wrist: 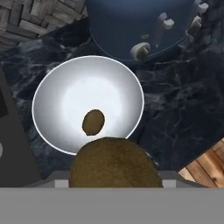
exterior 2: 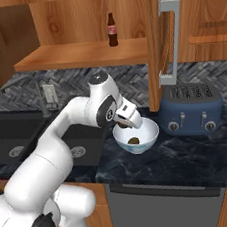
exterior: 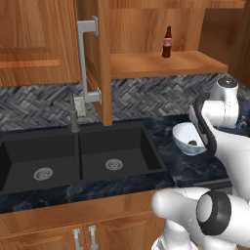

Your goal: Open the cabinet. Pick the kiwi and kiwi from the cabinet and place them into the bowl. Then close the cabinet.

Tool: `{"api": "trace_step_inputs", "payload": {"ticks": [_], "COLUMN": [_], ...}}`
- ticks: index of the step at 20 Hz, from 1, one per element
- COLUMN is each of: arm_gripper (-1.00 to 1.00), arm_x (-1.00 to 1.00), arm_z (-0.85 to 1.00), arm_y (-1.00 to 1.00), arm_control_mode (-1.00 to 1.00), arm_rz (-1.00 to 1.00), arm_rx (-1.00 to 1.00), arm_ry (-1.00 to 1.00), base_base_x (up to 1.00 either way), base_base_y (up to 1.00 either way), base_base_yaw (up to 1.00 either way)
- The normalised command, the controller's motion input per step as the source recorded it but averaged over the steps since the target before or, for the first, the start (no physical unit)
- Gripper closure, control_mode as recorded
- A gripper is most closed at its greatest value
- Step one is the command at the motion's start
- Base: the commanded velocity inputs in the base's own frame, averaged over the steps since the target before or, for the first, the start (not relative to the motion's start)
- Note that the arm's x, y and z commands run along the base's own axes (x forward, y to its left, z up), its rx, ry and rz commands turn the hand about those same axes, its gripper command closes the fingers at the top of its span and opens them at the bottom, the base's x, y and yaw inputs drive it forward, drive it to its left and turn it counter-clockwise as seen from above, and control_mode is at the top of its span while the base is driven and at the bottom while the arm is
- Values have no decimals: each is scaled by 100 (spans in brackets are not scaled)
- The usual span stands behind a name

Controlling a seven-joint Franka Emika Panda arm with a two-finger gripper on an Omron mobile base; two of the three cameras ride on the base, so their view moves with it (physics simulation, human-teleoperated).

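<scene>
The pale bowl [exterior 2: 147, 131] stands on the dark counter between the sink and the toaster, and one kiwi [exterior 2: 133, 140] lies in its bottom [wrist: 93, 122]. My gripper [exterior 2: 134, 122] hovers just above the bowl's rim, pointing down into it, shut on a second kiwi [wrist: 114, 164] that looms large at the bottom of the hand view, over the bowl [wrist: 70, 92]. From the left base the bowl [exterior: 181, 134] shows beside my forearm. The cabinet stands open: one door [exterior: 102, 58] swung out on the left, the other door [exterior 2: 157, 34] on the right, with the shelf [exterior 2: 78, 54] bare of fruit.
A small cola bottle [exterior 2: 111, 30] stands at the back of the cabinet shelf. A blue toaster [exterior 2: 193, 108] sits right of the bowl, under the open door. The black double sink [exterior: 73, 156] and its faucet [exterior: 73, 114] lie to the left.
</scene>
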Motion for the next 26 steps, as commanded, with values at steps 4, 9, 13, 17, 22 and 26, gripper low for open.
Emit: {"api": "trace_step_inputs", "payload": {"ticks": [4, 9, 13, 17, 22, 26], "arm_gripper": [100, 100, 100, 100, 100, 100], "arm_x": [13, 32, 30, 32, 26, 24], "arm_z": [-31, -27, -16, -10, -14, -30], "arm_y": [-3, 0, -4, -6, 0, -1], "arm_control_mode": [-100, -100, -100, -100, -100, -100], "arm_rz": [0, 0, 0, 0, 0, 0], "arm_rx": [8, 5, 0, 0, -1, -3], "arm_ry": [0, 0, 0, 0, 0, 0], "base_base_x": [0, 0, 0, 0, 0, 0], "base_base_y": [0, 0, 0, 0, 0, 0], "base_base_yaw": [0, 0, 0, 0, 0, 0]}}
